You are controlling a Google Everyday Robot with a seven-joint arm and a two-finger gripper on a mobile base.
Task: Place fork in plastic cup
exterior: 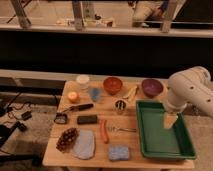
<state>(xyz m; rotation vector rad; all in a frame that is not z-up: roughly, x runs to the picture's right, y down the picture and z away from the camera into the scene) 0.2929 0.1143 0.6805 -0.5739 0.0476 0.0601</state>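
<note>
The silver fork [121, 129] lies flat on the wooden table, just right of the orange carrot [104, 131] and left of the green tray. The pale blue plastic cup [94, 93] stands upright near the back of the table, between the white round container [82, 80] and the orange bowl [113, 84]. My gripper [170, 120] hangs from the white arm over the green tray [150, 145], well to the right of the fork and far from the cup. It holds nothing that I can see.
A shiny metal cup [120, 106], a banana [131, 92], a purple bowl [152, 87], a black-handled knife [77, 107], an orange [73, 96], a black block [87, 119], grapes [67, 138], a grey cloth [84, 144] and a blue sponge [118, 153] are on the table.
</note>
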